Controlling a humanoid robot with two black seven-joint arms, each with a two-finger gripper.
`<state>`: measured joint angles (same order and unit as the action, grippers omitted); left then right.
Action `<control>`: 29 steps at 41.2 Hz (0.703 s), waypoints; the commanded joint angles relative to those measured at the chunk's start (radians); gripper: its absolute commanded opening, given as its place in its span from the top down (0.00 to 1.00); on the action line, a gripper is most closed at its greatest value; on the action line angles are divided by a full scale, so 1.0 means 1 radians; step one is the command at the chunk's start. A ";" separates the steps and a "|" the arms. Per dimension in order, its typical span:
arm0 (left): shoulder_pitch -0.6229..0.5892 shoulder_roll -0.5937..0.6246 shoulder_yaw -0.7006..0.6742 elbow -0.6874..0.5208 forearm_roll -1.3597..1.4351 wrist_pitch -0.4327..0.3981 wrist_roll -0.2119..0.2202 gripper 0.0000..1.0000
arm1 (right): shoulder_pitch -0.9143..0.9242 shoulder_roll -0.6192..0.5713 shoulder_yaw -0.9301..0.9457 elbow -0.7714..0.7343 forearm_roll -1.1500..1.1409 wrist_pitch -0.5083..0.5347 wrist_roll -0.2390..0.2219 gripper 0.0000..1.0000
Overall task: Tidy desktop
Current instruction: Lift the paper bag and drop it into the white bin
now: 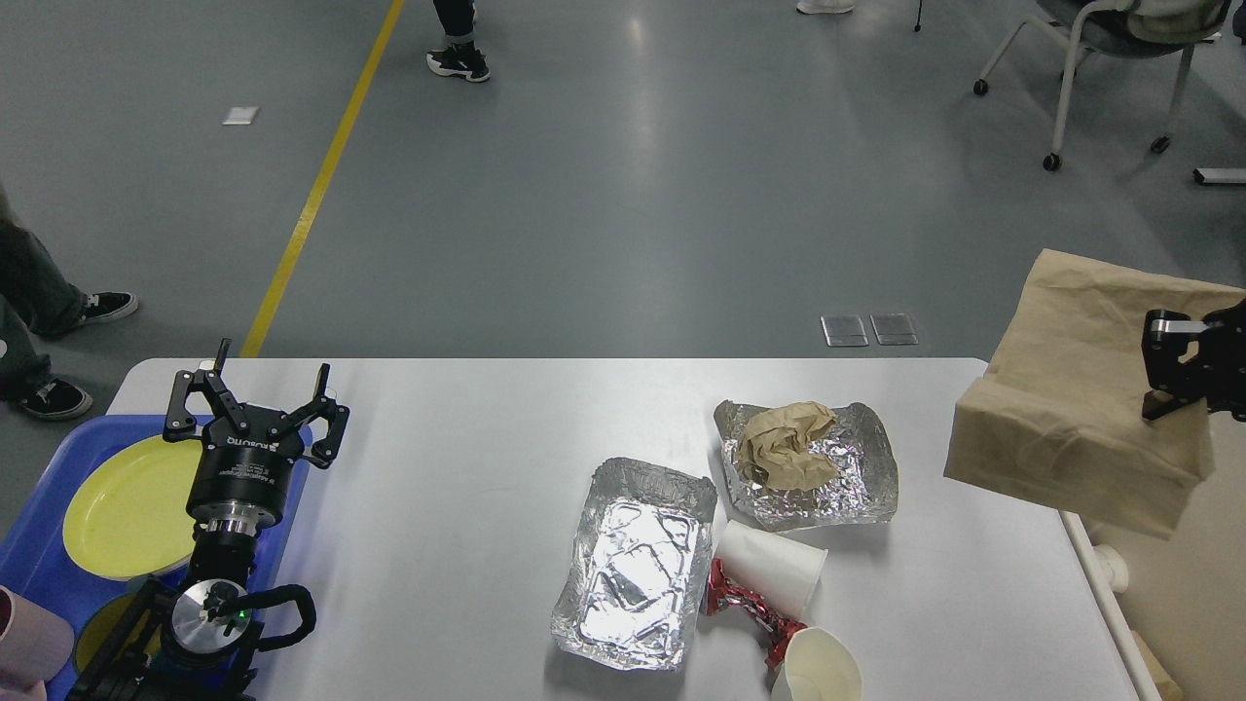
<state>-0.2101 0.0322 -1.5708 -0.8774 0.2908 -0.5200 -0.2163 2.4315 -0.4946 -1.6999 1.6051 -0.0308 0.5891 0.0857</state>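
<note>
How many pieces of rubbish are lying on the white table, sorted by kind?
Foil trays: 2, an empty foil tray and a foil tray with paper
Paper cups: 2, a lying cup and a front cup
Crumpled brown paper: 1
Red wrapper: 1
Total: 6

Grey floor (623, 195), yellow line (316, 190), chair (1110, 39)

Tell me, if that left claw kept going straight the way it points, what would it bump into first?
Probably nothing: the open left gripper points away from the robot, past the desktop's far edge, with only bare floor beyond. Its height above the desktop is hard to judge.
</note>
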 commanded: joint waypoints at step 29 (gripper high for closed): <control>0.000 0.000 0.000 0.000 -0.001 0.000 -0.002 0.04 | -1.037 -0.325 0.456 -0.973 0.081 -0.121 0.002 1.00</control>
<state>-0.2101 0.0322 -1.5708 -0.8775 0.2905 -0.5200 -0.2163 1.6076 -0.8143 -1.4147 0.7791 0.0507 0.5032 0.0865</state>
